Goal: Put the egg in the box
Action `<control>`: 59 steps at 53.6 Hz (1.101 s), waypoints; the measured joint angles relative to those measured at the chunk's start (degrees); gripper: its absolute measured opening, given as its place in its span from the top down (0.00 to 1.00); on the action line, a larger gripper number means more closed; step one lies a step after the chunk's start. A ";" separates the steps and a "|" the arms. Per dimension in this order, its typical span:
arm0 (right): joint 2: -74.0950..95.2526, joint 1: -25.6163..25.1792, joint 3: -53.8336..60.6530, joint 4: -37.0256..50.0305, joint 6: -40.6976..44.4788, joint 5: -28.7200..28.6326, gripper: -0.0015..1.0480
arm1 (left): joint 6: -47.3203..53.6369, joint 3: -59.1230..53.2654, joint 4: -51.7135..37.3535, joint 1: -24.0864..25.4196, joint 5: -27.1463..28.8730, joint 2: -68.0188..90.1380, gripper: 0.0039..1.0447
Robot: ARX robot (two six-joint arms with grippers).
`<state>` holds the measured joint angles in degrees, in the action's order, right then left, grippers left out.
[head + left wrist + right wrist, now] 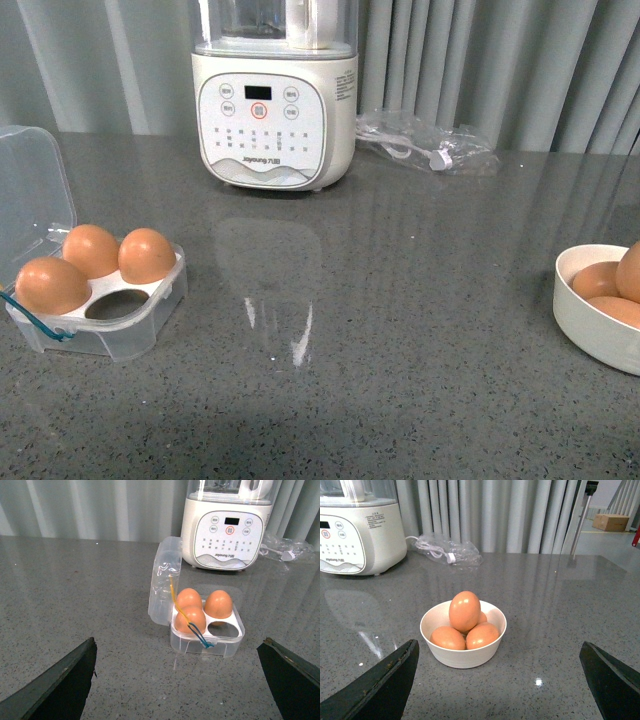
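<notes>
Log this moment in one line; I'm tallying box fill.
box: lid open, three eggs in, one cell empty | bowl: spare eggs piled | left claw: open, empty | right claw: open, empty

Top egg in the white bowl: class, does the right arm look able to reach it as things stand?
Probably yes: the top egg sits proud of the bowl, the right gripper is open facing it, and nothing lies between.

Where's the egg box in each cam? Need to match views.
Front: box at far left, lid open.
Left wrist: box near the middle of the picture, in front of the blender.
Right wrist: not in it.
Shared landmark: the white blender, seen in all three views.
</notes>
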<state>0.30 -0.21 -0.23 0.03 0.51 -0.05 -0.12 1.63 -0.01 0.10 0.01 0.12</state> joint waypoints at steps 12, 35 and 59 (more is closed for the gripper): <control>0.00 0.00 0.00 0.00 0.00 0.00 0.07 | 0.00 0.00 0.00 0.00 0.00 0.00 0.06; 0.00 0.00 0.00 0.00 0.00 0.00 0.07 | 0.00 0.00 0.00 0.00 0.00 0.00 0.06; 0.00 0.00 0.00 -0.02 0.00 -0.02 0.07 | 0.00 0.00 0.00 0.00 0.00 0.00 0.06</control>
<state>0.30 -0.21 -0.23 0.01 0.51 -0.08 -0.12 1.63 -0.01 0.10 0.01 0.12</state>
